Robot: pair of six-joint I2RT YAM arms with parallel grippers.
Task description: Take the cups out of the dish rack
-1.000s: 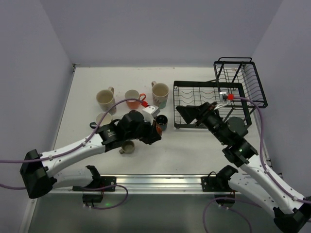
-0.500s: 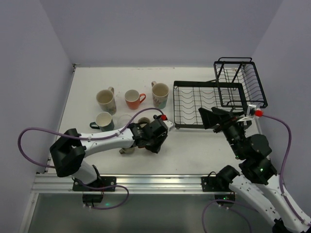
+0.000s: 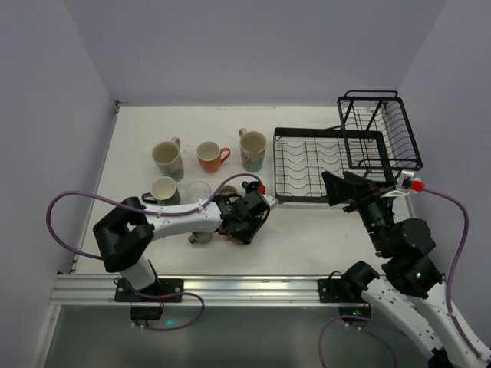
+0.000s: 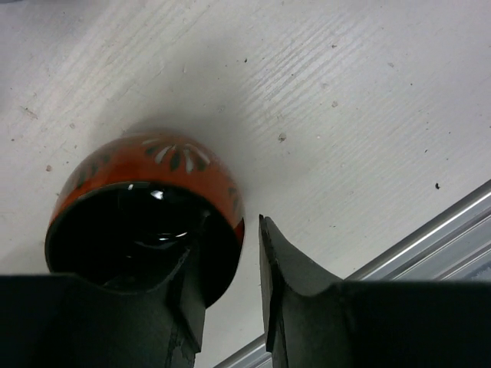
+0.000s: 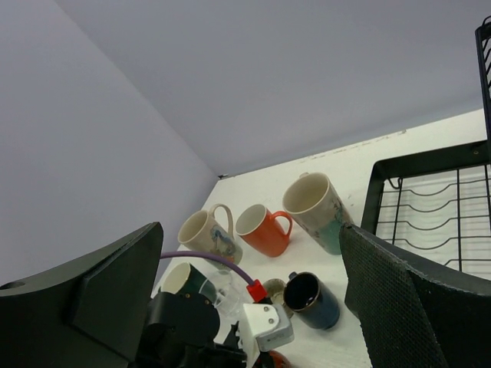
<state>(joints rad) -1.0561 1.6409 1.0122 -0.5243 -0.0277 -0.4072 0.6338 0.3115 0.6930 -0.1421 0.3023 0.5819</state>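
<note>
Close up, the left wrist view showed a rounded orange-red cup (image 4: 146,165) with dark leaf marks near its rim and a glossy black inside, upright on the white, scuffed, faintly grained bench (image 4: 345,92) close to its near edge, beside a ribbed metal rail (image 4: 460,230). The left tool (image 4: 229,253) straddled the cup's wall, one matt black finger inside the bowl and the other outside, a thin gap showing between that outer finger and the glaze; its jaws were slightly parted. From above, the arm covered this cup almost wholly. The right tool (image 5: 252,253) hung spread wide with nothing between its textured pads. The black wire dish rack (image 3: 326,132), with its ribbed tray and raised basket (image 3: 368,93), sat at the bench's far right corner. The other cups stood to the left of the rack: a cream mug (image 5: 209,234), an orange mug (image 5: 261,230), a tall patterned mug (image 5: 318,203), a dark blue cup (image 5: 311,299), a teal cup (image 5: 184,280) and a clear glass (image 5: 226,287), which was hard to make out. A small beige cup (image 3: 201,234) was half hidden under the left arm.
</note>
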